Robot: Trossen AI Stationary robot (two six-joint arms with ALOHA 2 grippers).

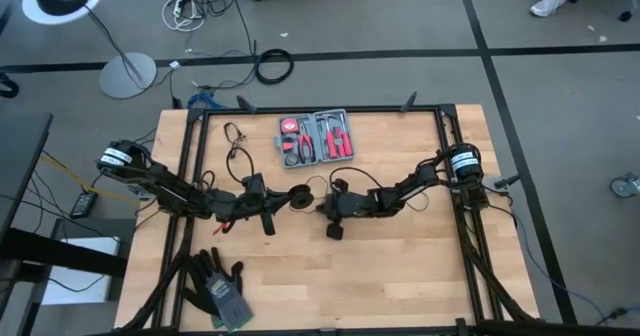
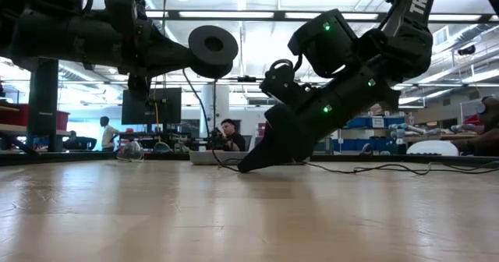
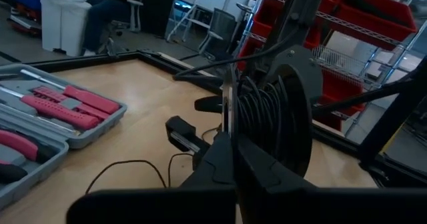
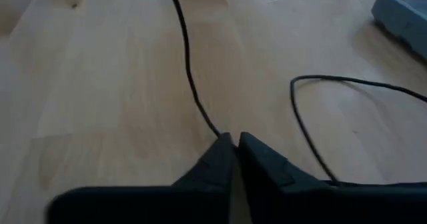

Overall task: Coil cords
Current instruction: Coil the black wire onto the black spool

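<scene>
The cord is a thin black wire (image 4: 187, 64) ending in a round black disc (image 2: 212, 50), with turns of wire wound on it (image 3: 257, 117). My left gripper (image 1: 283, 197) is shut on the disc, above the middle of the table. Wire hangs from the disc (image 2: 196, 106) down to the tabletop. Just to the right, my right gripper (image 4: 230, 143) slants down with its fingertips at the table (image 2: 245, 168), shut on the wire. A slack loop (image 4: 300, 117) lies beside it, and more loose wire (image 1: 235, 144) lies at the far left. My left gripper pinches the disc's thin rim (image 3: 227, 114) between its two fingers, which come level from the table's left. The disc stands on edge, lifted clear of the table. My right gripper pinches a single strand of wire (image 4: 212, 127) at its fingertips, slanting down from the right. The wire lies on the tabletop and runs away from the fingers.
An open grey case of red tools (image 1: 315, 139) lies toward the far edge behind both grippers. Black gloves (image 1: 215, 284) lie near the front left. A black frame (image 1: 445, 136) borders the wooden table. Bare wood lies toward the near edge.
</scene>
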